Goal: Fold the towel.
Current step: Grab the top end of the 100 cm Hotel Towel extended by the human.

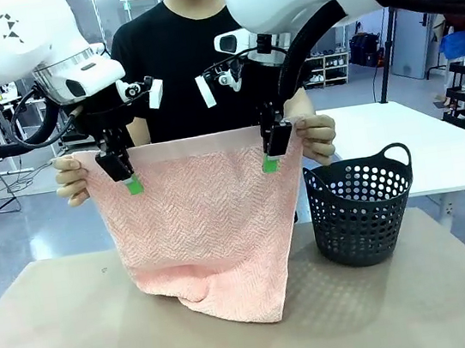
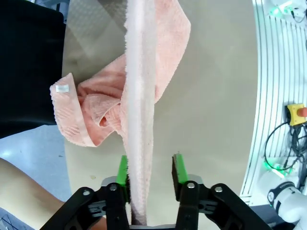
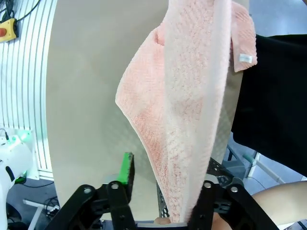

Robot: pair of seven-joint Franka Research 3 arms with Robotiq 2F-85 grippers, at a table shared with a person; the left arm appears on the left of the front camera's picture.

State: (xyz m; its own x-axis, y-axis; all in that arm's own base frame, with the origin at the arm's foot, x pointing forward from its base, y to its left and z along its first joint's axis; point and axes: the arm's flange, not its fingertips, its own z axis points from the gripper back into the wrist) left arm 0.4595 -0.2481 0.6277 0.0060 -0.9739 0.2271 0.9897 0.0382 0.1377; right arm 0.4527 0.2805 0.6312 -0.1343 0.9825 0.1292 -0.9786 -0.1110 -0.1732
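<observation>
hanging towel (image 1: pixel 206 230), inside left pincer (image 1: pixel 133 184) (right pincer (image 1: pixel 271 162))

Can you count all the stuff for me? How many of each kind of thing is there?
Pink towel: 1
Black basket: 1
Table: 1
Robot grippers: 2 (left gripper, right gripper)
Person's hands: 2
Total: 7

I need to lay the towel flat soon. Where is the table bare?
Bare: the table left of the towel, and its near strip in front of towel and basket. Crowded: the middle, where the towel's lower end rests, and the right, where the basket stands.
</observation>
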